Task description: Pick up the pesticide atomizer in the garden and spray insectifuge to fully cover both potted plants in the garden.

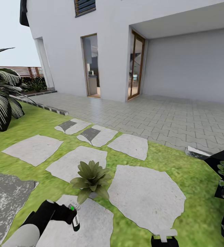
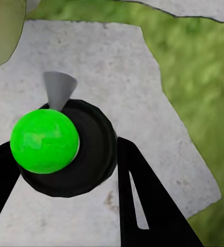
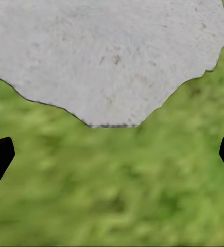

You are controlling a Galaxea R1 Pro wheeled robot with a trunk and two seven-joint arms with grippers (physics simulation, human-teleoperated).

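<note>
Atomizer (image 1: pixel 75 216) within left pincer (image 1: pixel 71 213)

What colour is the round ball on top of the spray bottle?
Bright green. The ball sits on the bottle's black cap, seen best in the left wrist view.

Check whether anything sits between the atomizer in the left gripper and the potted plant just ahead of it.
Nothing visible does. The left gripper holds the atomizer above a stepping stone, and the potted plant stands right beyond it with only bare stone and grass between them.
</note>
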